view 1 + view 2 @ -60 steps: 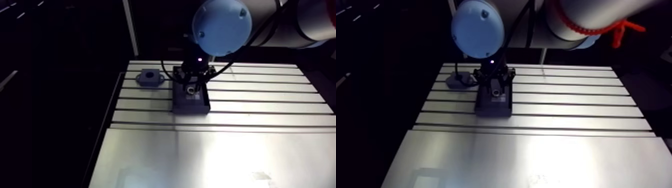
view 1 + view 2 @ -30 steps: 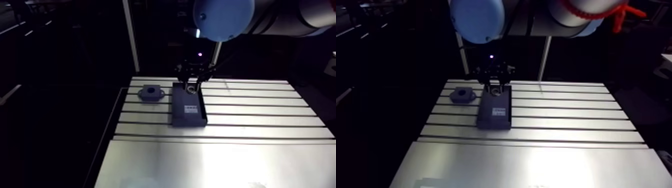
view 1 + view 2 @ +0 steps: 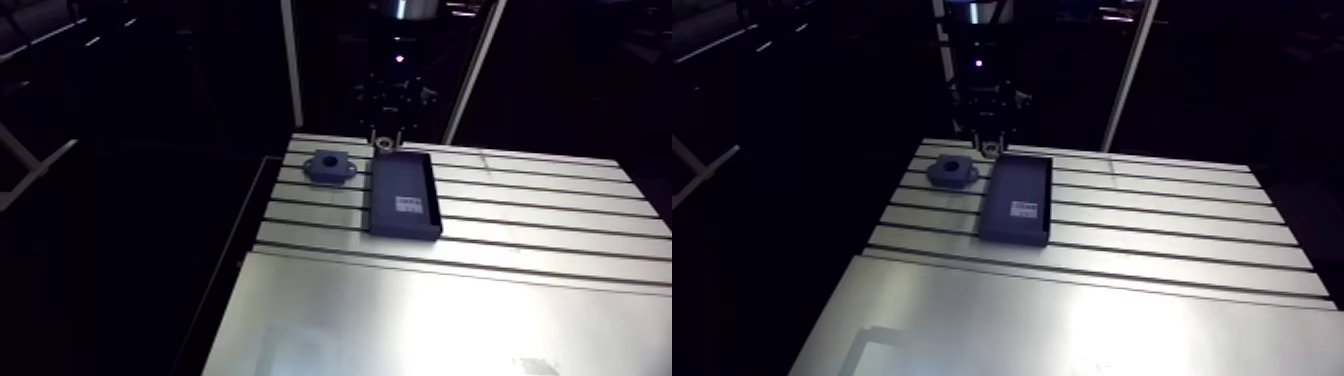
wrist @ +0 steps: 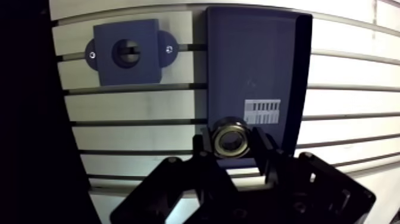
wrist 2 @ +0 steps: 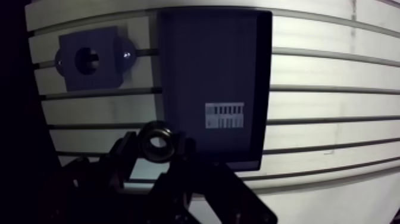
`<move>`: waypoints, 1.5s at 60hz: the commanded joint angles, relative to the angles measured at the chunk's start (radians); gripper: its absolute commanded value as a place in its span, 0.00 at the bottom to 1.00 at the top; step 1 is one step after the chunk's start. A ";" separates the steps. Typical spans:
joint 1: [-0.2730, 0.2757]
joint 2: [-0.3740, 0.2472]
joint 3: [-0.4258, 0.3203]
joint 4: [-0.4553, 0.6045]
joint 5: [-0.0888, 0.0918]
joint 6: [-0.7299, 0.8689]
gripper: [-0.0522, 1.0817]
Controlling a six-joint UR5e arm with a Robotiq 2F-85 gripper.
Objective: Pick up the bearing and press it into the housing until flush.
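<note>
On the slotted desk (image 3: 450, 310) you've got a dark flat tray (image 4: 256, 65) lying across the slots. Just beside it, not touching, sits the square housing (image 4: 127, 52), bore facing up, a mounting ear on each side. Hand (image 4: 233, 145) is clamped on the bearing (image 4: 231, 138), one finger on each side of its rim. Bearing hangs over the tray's end near the barcode label (image 4: 262, 111), well apart from the housing.
</note>
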 commanded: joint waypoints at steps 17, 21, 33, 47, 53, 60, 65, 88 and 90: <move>0.087 0.090 -0.113 0.031 -0.008 0.045 0.70; 0.101 0.105 -0.128 0.029 -0.008 0.045 0.70; 0.118 0.140 -0.162 0.028 -0.023 0.044 0.70; 0.126 0.177 -0.196 0.007 -0.042 0.042 0.71; 0.129 0.193 -0.201 0.001 -0.041 0.038 0.71; 0.136 0.202 -0.204 -0.035 -0.043 0.033 0.71; 0.140 0.217 -0.217 -0.038 -0.042 0.033 0.71; 0.151 0.259 -0.255 -0.037 -0.054 0.033 0.71; 0.151 0.261 -0.255 -0.037 -0.057 0.033 0.71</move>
